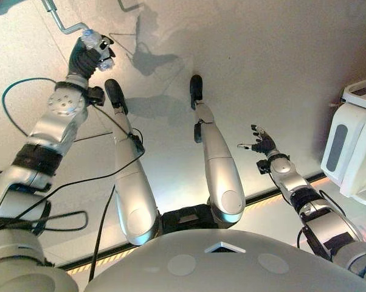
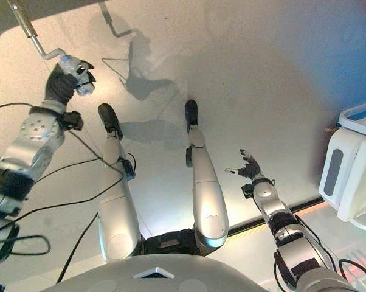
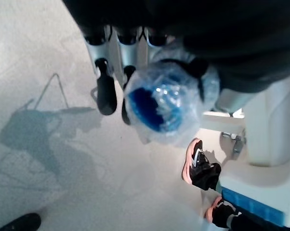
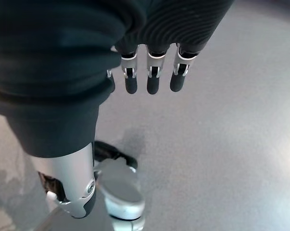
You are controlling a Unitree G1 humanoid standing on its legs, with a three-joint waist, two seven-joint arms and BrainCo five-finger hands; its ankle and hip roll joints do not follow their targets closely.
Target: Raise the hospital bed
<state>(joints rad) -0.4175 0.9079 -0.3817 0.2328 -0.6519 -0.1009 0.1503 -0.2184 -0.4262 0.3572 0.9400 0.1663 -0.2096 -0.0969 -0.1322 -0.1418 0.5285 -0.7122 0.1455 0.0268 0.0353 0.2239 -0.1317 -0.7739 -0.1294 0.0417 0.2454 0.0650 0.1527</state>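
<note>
The crank handle (image 1: 64,23), a bent metal rod, is seen at the far left of the grey floor (image 1: 244,67), and its near end is capped by a blue knob wrapped in clear plastic (image 3: 166,101). The left hand (image 1: 89,53) is raised to that end of the crank, and its fingers (image 3: 106,91) are curled round the wrapped knob, so the knob is clamped in the hand. The crank handle's shadow on the floor is seen just to the right of the crank handle, apart from the hand. Well to the right of the crank handle, the right hand (image 1: 262,143) is held out over the bare floor with its fingers (image 4: 152,82) straight and spread, nothing being touched. At the far right, well apart from the crank handle, the white plastic end of the hospital bed (image 1: 353,149) is seen. In the left wrist view, a person's shoes (image 3: 200,166), black with pink soles, are seen on the floor beside the bed's base.
</note>
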